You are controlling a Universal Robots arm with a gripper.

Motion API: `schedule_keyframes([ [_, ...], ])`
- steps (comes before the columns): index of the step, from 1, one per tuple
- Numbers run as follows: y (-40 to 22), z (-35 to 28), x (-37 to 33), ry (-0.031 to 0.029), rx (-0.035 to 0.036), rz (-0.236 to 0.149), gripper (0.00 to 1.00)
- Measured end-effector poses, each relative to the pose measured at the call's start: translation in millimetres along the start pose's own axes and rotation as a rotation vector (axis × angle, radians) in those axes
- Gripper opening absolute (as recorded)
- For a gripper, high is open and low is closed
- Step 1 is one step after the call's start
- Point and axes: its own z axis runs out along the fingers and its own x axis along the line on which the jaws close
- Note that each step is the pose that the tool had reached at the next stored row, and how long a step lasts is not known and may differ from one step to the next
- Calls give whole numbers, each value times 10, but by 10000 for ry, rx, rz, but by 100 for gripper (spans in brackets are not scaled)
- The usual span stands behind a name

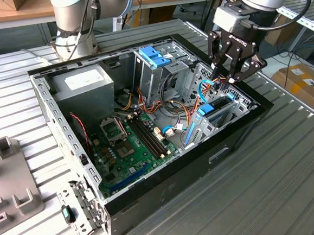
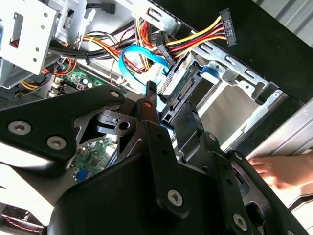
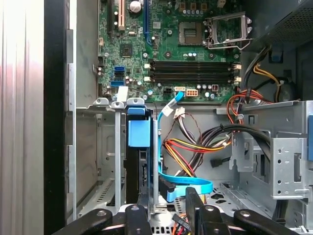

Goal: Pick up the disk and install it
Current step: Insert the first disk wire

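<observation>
on the slatted table (image 1: 292,177) lies the open computer case (image 1: 167,176); in its corner bay (image 3: 93,147) the disk (image 3: 138,142) stands on edge, apparently slotted in, so installation looks nearly done; the gripper (image 1: 231,78) hovers just above, fingers (image 3: 193,203) parted, grasping nothing

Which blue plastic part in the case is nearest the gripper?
The light-blue carrier on the disk, right by the gripper; the blue bracket sits atop the tall cage, farther off.
</observation>
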Motion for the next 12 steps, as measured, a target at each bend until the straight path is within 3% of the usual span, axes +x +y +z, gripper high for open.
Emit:
schedule_keyframes([
  [6,0,8,2,1,0,-1,43],
  [10,0,31,3,131,-2,2,43],
  [12,0,30,3,164,-1,3,43],
])
